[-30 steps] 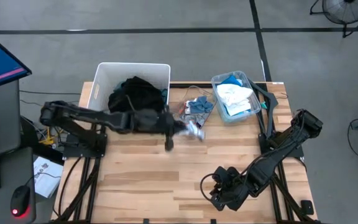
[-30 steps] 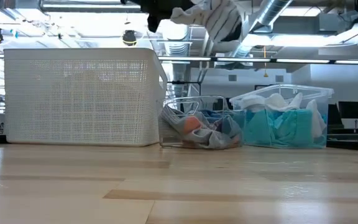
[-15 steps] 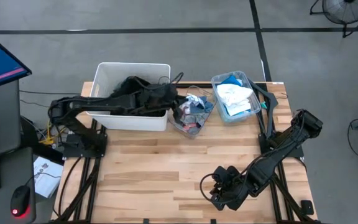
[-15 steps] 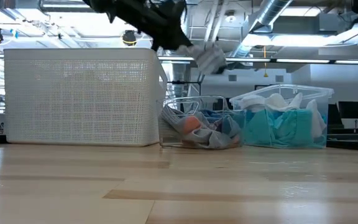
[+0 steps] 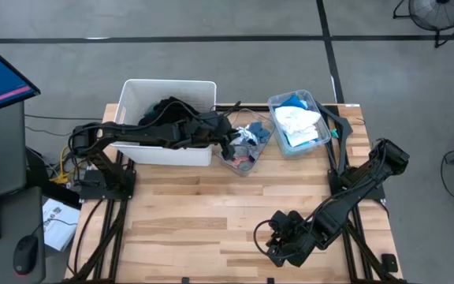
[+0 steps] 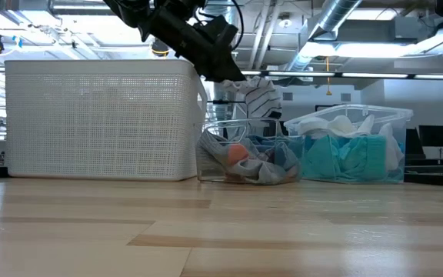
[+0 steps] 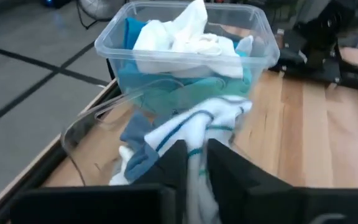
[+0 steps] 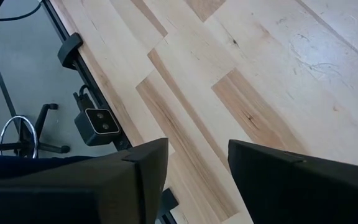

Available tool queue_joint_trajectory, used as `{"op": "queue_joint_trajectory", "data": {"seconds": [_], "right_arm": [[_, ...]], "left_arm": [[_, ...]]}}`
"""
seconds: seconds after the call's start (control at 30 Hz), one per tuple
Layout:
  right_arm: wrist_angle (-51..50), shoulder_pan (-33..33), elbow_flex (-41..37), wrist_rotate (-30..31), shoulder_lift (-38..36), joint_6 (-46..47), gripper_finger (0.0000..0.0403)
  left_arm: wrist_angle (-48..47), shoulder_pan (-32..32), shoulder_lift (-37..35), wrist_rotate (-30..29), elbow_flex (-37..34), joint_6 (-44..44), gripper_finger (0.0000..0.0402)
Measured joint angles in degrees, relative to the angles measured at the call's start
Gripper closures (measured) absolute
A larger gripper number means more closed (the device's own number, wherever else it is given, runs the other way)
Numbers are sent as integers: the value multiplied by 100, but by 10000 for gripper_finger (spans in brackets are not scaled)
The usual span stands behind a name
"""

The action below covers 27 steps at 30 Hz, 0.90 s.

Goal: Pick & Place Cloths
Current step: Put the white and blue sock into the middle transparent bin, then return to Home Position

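1. The left pincer point(image 7: 194, 163) was clamped on a white sock with teal stripes point(image 7: 199, 121), its two dark fingers point(image 7: 174, 163) pressed together around the fabric. In the high view the left pincer point(image 5: 228, 140) hung over the near clear bin point(image 5: 245, 164), which sat just beside the white bin point(image 5: 129, 88) on the table point(image 5: 235, 213).

2. The right pincer point(image 8: 194, 180) was parked low at the table's front edge, its fingers apart and holding nothing.

3. Judged from how things lay, the sorting looked partly done. A large black garment point(image 5: 164, 110) lay in the white bin, the far clear bin point(image 5: 280, 101) held white cloth point(image 5: 296, 122) over cyan cloth point(image 5: 290, 100), and the near bin held a heap of small pieces point(image 6: 254, 163). The sock was not yet released (no cloth lay loose on the bare table, so it may have been among the last).

4. The low view showed the striped sock point(image 6: 260, 96) dangling above the near bin's rim, clear of the heap, a height the overhead view could not give. The left wrist view showed the grip itself and the stripes. The high view alone showed which bin lay under the pincer and where the right arm waited.
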Motion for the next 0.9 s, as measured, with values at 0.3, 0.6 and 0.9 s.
{"op": "queue_joint_trajectory", "data": {"seconds": [0.3,0.6,0.9], "right_arm": [[17,7,-2,2,0,-45,236],[80,-55,-2,572,0,-278,237],[565,-878,793,900,-524,-3543,267]], "left_arm": [[-10,-33,-67,389,-8,254,229],[-56,-37,-1801,548,2,-687,199],[-812,-37,-4455,762,10,-151,388]]}}
